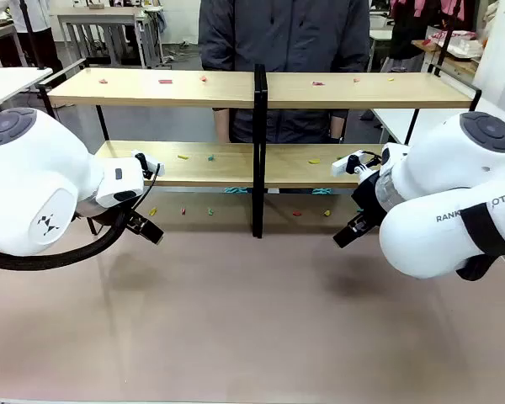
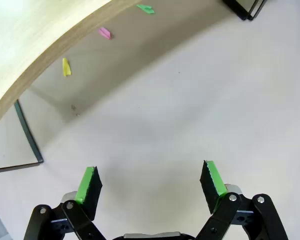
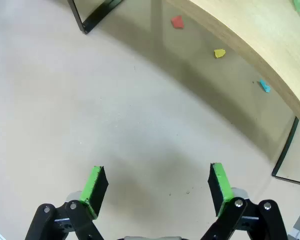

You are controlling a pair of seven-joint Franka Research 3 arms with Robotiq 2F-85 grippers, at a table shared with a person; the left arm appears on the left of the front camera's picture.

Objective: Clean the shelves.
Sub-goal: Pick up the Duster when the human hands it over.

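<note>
Wood shelves (image 1: 135, 94) stand on brownish-grey tabletop (image 1: 252, 320), w/ small coloured scraps on both boards. Top board (image 1: 421, 91) has three pink bits (image 1: 165, 82) left of central black post (image 1: 258, 151), then pink, orange & yellow ones right of it; lower board (image 1: 227, 168) has yellow bit (image 1: 183, 156) + teal bit (image 1: 210, 156) left of post, one yellow scrap (image 1: 314, 161) right. On tabletop under lower board: yellow, pink scrap (image 1: 183, 210), green left of post; red scrap (image 1: 296, 213) + yellow right of it.

Shelves (image 1: 135, 91) stand on tabletop (image 1: 252, 320), person (image 1: 286, 34) behind them
</note>
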